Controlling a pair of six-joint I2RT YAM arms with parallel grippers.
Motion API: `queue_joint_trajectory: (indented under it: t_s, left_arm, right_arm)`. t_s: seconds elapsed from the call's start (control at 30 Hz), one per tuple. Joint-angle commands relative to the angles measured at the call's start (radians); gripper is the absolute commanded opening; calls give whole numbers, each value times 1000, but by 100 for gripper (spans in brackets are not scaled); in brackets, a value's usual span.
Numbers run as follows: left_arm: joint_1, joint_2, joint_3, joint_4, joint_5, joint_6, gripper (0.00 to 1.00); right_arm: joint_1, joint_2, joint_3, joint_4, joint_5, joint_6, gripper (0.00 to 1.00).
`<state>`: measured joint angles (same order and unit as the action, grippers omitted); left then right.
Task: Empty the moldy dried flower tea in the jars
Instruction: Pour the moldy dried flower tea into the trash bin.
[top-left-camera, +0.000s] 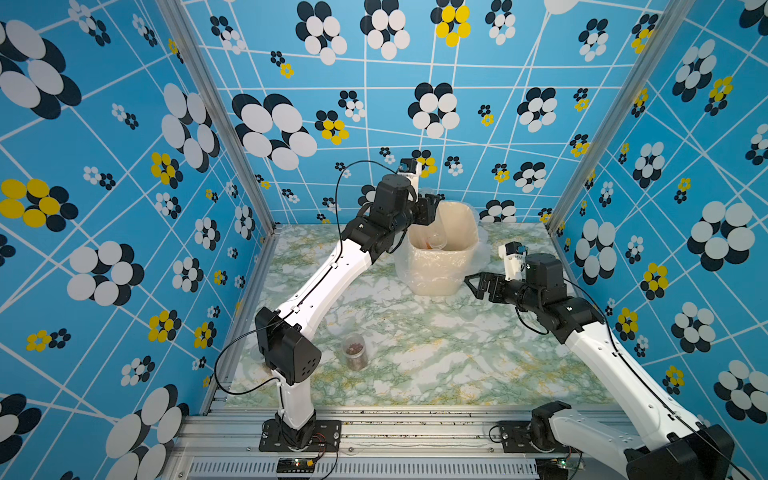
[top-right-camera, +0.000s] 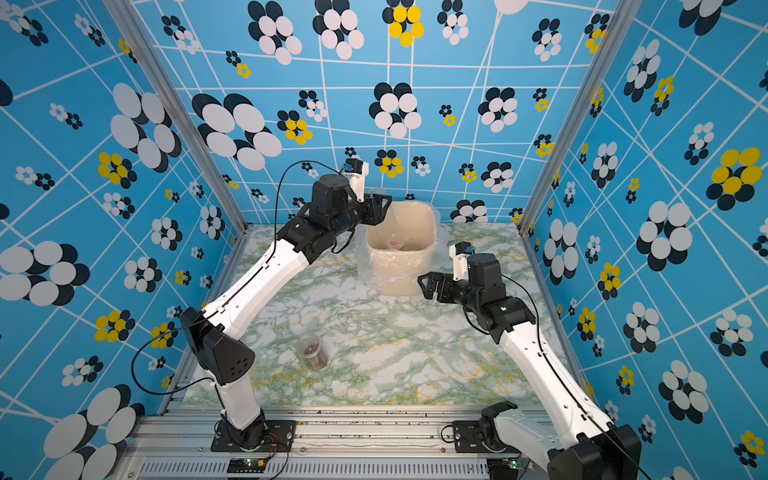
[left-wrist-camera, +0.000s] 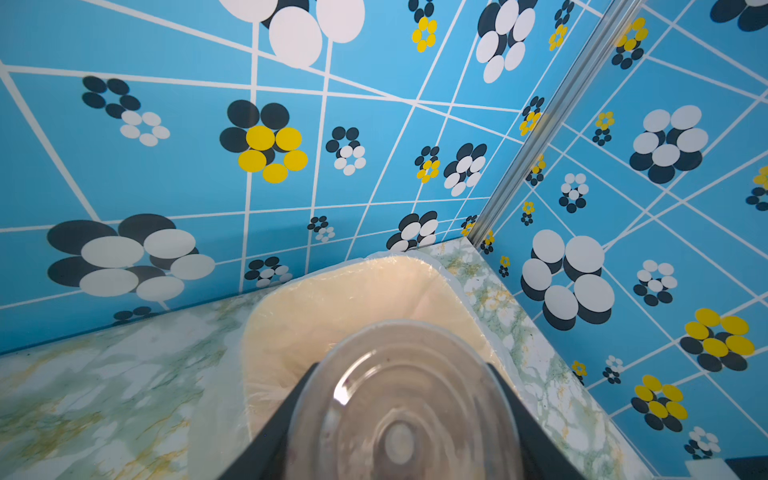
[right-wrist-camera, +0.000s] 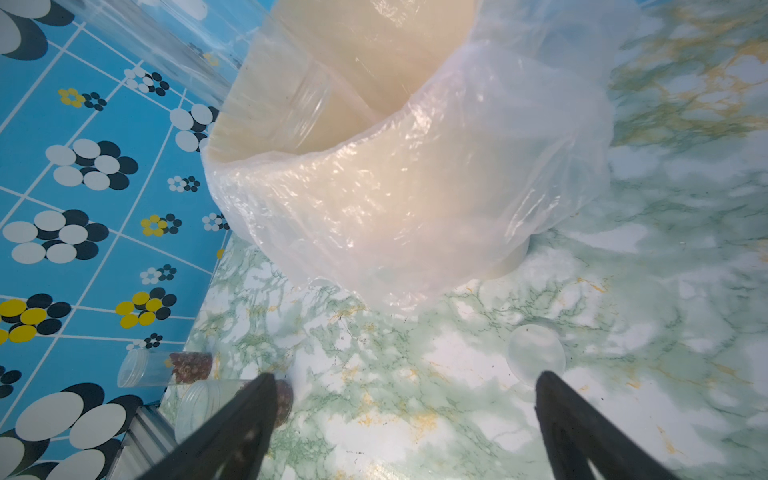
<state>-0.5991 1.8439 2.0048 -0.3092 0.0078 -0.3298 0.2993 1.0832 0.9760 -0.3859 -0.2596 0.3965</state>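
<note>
Farthest left on the desk (top-left-camera: 415, 361), two more jars stand near each other, their moldy dried flower tea (top-left-camera: 353, 347) showing reddish-brown through the clear walls; those are not yet emptied. Next, the left gripper (top-left-camera: 431, 206) has its jaws pinching the held jar (left-wrist-camera: 401, 415) by its sides, tipped mouth-down inside the bin (top-left-camera: 444, 272). The step in hand looks like the pour itself. Doing it well means holding the mouth under the rim and off the loose plastic liner (right-wrist-camera: 519, 137), tilting steeply enough that crumbs near the base slide out, and perhaps giving a small shake before lifting. The wrist view through the clear base shows little colour, so the jar seems nearly empty, though I cannot tell whether bits cling. The grip should be firm, since the smooth wall could slip and drop the jar into the bin. A clear lid (right-wrist-camera: 536, 353) lies flat on the desk near the bin. Rightmost, the right gripper (top-left-camera: 478, 286) hovers low beside the bin, jaws spread wide and empty.
</note>
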Motion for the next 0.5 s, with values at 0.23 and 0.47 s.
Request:
queue_joint_trajectory:
  t_s: [0.23,0.47]
  left_arm:
    - [16,5,-5,9,19,-41,0]
    - [39,-13,-45,44,83,-107,0]
  right_arm:
    - [-5,-1,-13,8,-6,-2,99]
    - [-5,-3,-14,7,-5,-6,99]
